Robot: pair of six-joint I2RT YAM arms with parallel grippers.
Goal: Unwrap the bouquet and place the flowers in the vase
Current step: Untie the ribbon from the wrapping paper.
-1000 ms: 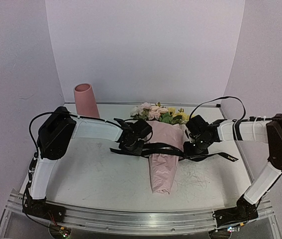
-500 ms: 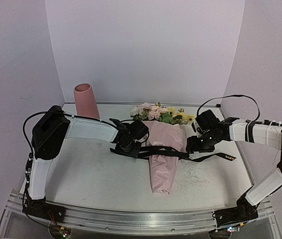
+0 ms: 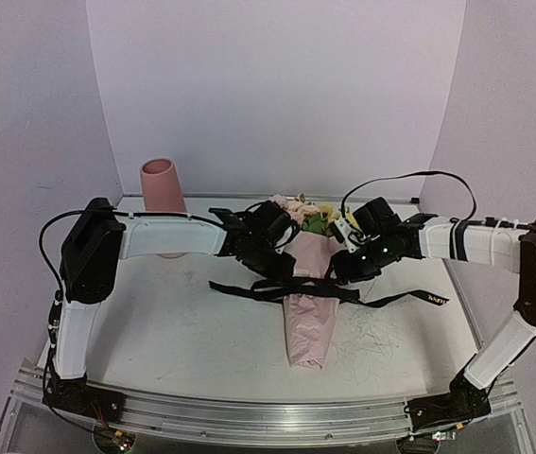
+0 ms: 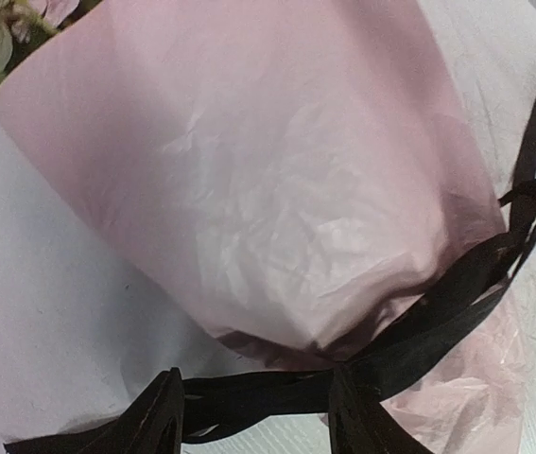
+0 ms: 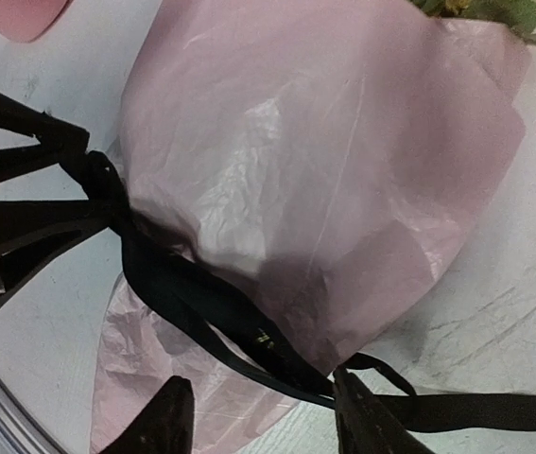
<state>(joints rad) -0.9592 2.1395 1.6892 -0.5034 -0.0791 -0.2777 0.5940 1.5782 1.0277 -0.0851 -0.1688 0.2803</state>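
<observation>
**Claws quit the ribbon and reach for it again**

Well off to the left of the bouquet (image 3: 307,284) and further back, the vase (image 3: 162,184) stands upright, with nothing reaching toward it.

At the bouquet's left flank, the left claw (image 4: 263,421) has its jaws apart and grips nothing. Its wrist view shows the pink paper (image 4: 268,170) filling the frame, with the black ribbon (image 4: 419,322) running past the fingertips.

The bouquet lies flat on the worktop (image 3: 182,331). Its blooms (image 3: 296,206) point toward the back wall and its paper tail points toward the arm bases.

At the bouquet's right flank, the right claw (image 5: 263,416) is likewise spread and empty, hovering over the paper just above the ribbon.

A second ago both claws sat lower, level with the ribbon at the bouquet's waist, and the ribbon ran fairly straight between them. Half a second ago the right claw had moved a little to the right, still beside the bouquet. It is now back near the ribbon, and the left claw has climbed toward the blooms. The ribbon ends now trail slack to either side of the bouquet.

This looks like the tie has been pulled and let go, and the arms are going back to the ribbon. Both wrist views still show the ribbon circling the wrap, so the unwrapping looks unfinished, and the flowers remain inside.
</observation>
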